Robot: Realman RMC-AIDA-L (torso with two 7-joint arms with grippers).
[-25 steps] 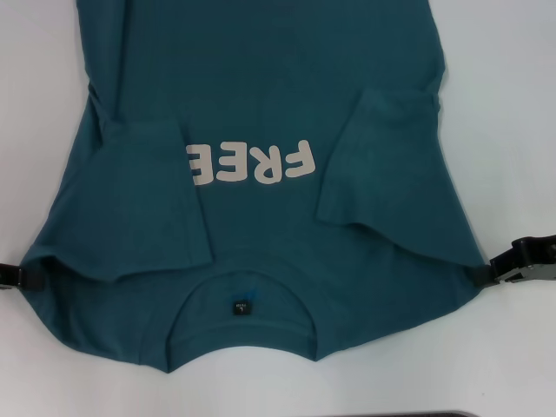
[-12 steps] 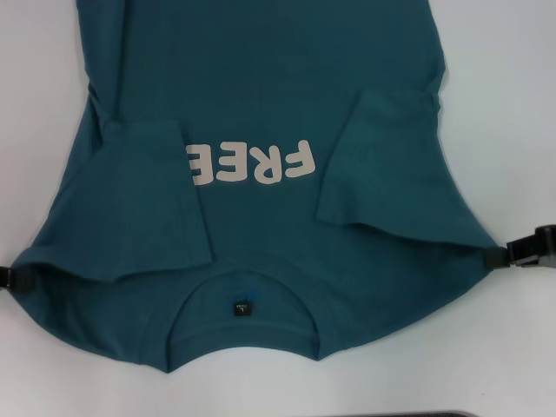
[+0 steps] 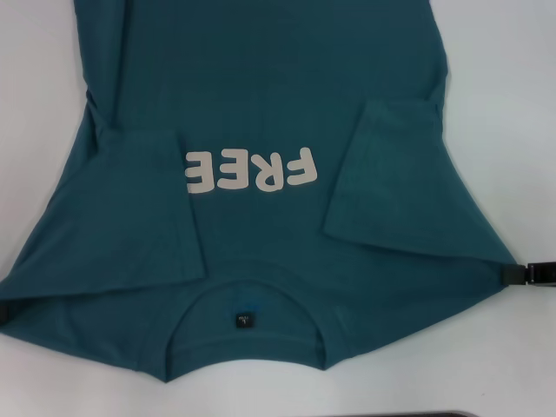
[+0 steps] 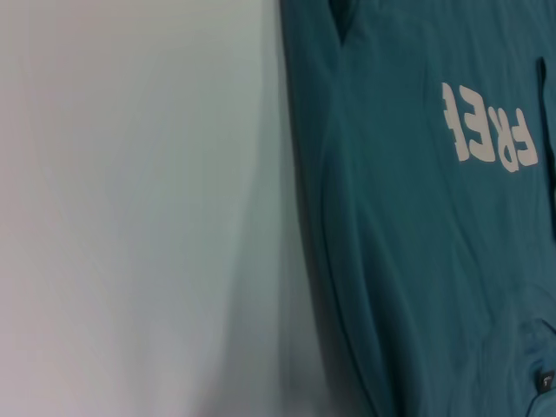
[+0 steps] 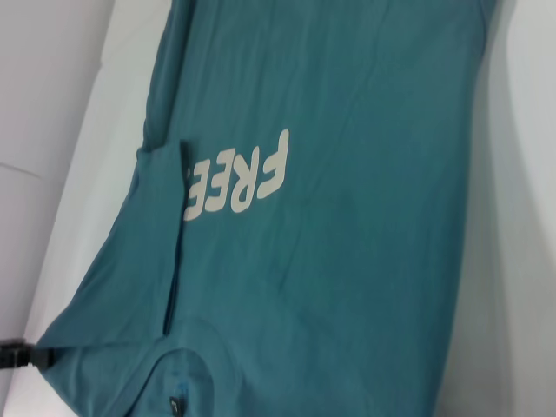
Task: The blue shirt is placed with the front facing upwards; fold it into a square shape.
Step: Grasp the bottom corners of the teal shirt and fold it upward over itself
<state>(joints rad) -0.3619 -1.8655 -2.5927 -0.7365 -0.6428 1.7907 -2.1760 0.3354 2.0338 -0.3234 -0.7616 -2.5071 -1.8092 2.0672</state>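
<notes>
The blue shirt (image 3: 261, 87) lies front up on the white table, with the off-white "FREE" print (image 3: 252, 169) and the black neck label (image 3: 243, 321) toward me. Both short sleeves are folded inward over the chest, one at the left (image 3: 148, 208) and one at the right (image 3: 382, 182). My right gripper (image 3: 526, 274) is shut on the right shoulder corner at the frame's right edge. My left gripper (image 3: 3, 311) barely shows at the left edge, at the left shoulder corner; it also shows in the right wrist view (image 5: 17, 354), pinching the cloth. The shoulder line is stretched taut between them.
The white table (image 3: 512, 104) lies bare on both sides of the shirt. A dark strip (image 3: 417, 413) runs along the near table edge. The shirt's lower body runs out of view at the far side. Both wrist views show the shirt (image 4: 408, 243) (image 5: 347, 261) and the table.
Both grippers have moved outward and slightly toward me, pulling the shoulder corners apart. The shirt's shoulder line has widened and the cloth has drawn flatter.
</notes>
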